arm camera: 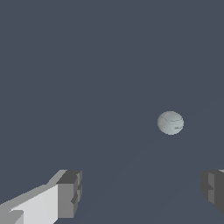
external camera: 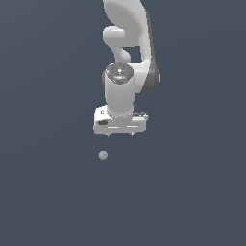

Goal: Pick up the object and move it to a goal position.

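Dark slate-blue floor | sphere (external camera: pixel 103 154) (arm camera: pixel 170 122) lies apart from jaws | jaws spread wide, grasping nothing

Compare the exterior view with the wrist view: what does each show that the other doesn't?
Only the exterior view shows the arm and the whole gripper hanging apart from the sphere, which sits toward that view's left of it. Only the wrist view shows the fingertips spread wide with nothing between them, and faint lines on the sphere's surface. Both show the pale sphere ungrasped against a plain dark background.
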Available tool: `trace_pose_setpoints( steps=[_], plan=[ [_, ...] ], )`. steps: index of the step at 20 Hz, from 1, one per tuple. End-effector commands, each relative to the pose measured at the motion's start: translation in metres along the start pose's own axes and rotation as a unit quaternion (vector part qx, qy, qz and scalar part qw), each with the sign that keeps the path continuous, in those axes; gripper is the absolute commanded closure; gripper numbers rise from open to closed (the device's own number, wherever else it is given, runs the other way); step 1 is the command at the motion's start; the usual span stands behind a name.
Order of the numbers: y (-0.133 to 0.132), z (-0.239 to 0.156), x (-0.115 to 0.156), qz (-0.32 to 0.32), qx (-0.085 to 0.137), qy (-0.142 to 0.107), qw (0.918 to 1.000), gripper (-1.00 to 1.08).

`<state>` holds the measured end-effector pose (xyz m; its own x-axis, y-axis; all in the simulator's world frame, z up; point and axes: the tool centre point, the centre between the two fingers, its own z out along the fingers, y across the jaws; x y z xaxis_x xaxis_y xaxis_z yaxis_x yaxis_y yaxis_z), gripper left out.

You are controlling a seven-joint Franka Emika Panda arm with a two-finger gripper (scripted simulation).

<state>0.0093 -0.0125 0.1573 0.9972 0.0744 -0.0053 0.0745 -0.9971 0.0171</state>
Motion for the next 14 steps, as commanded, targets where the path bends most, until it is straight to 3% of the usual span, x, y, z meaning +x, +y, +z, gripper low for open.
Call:
trace_pose_setpoints(
  steps=[1,14],
  plan=[
    [0.008,0.008,0.004,-0.016,0.000,0.000,0.9999,-0.92],
    [0.063,0.063,0.022,-0.128,0.005,0.002,0.9918,-0.92]
  ],
)
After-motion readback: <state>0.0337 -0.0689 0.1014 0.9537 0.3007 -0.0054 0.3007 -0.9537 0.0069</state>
